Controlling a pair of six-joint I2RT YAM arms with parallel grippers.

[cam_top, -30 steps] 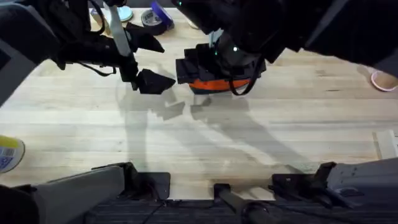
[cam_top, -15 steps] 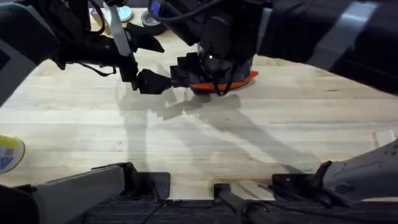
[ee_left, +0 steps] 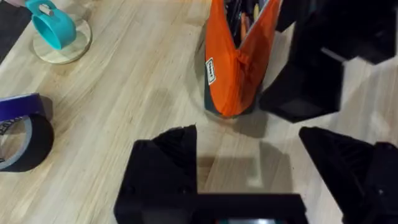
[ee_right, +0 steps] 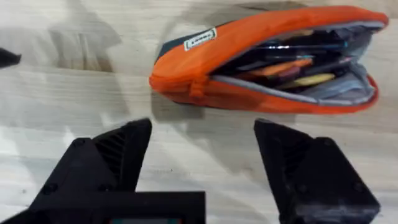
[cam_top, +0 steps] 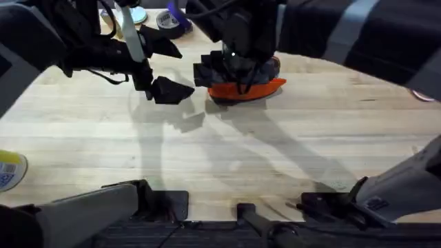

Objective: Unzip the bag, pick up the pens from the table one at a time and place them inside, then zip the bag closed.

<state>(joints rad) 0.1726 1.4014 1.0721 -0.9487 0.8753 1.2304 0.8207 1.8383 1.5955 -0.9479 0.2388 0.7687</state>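
Just beyond right claw (ee_right: 202, 171), bag (ee_right: 261, 62)

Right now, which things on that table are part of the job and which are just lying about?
Part of the job:
- orange bag, unzipped, pens inside
- table

Lying about:
- tape rolls
- teal cup on its coaster

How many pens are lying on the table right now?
0 on the visible table; dark pens lie among other items inside the open bag. The right arm covers some table, so one may be hidden.
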